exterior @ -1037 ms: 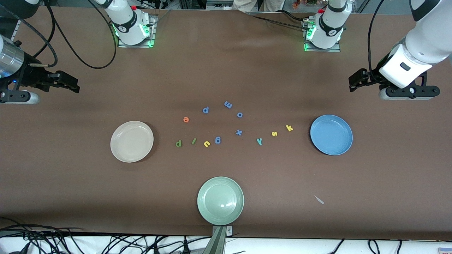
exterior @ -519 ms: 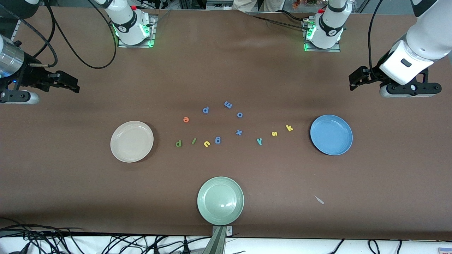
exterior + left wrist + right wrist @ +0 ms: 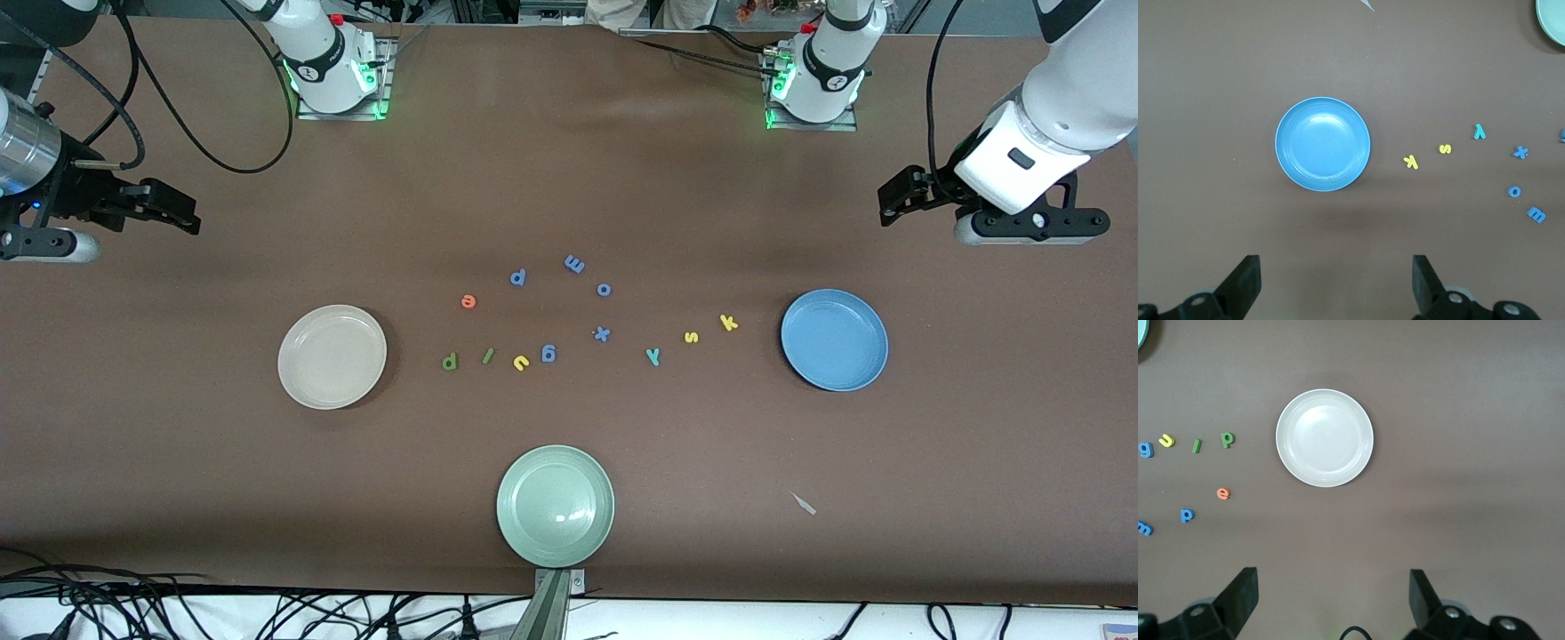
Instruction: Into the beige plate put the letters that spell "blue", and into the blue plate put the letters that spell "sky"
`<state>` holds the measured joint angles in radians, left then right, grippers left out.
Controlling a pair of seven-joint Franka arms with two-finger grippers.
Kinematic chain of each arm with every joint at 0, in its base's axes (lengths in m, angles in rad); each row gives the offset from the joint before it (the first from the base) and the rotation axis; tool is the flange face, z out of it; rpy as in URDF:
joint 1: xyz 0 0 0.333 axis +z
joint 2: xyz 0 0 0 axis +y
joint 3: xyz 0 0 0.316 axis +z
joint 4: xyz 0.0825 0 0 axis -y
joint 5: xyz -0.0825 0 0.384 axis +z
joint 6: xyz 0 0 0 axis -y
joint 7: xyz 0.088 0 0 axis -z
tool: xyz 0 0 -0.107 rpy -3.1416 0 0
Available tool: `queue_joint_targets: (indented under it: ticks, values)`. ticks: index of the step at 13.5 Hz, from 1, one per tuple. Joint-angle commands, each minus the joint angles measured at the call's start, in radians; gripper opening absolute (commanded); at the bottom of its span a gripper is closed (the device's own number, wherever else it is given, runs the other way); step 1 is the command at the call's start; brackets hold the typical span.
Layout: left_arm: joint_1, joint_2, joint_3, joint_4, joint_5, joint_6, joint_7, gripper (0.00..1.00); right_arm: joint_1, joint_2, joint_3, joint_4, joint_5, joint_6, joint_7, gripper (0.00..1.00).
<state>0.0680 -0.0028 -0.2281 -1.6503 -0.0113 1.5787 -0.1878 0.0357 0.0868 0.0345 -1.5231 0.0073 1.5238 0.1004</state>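
The beige plate lies toward the right arm's end, the blue plate toward the left arm's end. Between them lie the dark green p, green l, yellow u, orange e, teal y, yellow s and yellow k. My left gripper hangs open and empty over bare table beside the blue plate. My right gripper hangs open and empty beside the beige plate.
Blue letters p, m, o, x and g lie among the task letters. A pale green plate sits near the table's front edge. A small scrap lies beside it.
The left arm's hand has shifted slightly toward the robots' side of the table. The right arm and all letters have stayed put.
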Motion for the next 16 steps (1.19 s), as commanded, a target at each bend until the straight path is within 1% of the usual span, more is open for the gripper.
queue_joint_targets:
  ticks: [1,2,3,16]
  values:
    - [0.004,0.007,-0.004,0.016,-0.012,-0.008,0.019,1.00,-0.008,0.010,0.005,0.023,-0.010,-0.008,-0.010,1.00]
    - [0.004,0.024,-0.004,0.041,-0.013,-0.009,0.019,1.00,-0.008,0.010,0.004,0.023,-0.010,-0.010,-0.010,1.00]
    - [0.004,0.029,-0.004,0.046,-0.013,-0.009,0.019,1.00,-0.008,0.011,0.004,0.021,-0.009,-0.010,-0.010,1.00]
    - [0.004,0.029,-0.004,0.046,-0.013,-0.013,0.017,1.00,-0.010,0.011,0.002,0.021,-0.006,-0.004,-0.008,1.00]
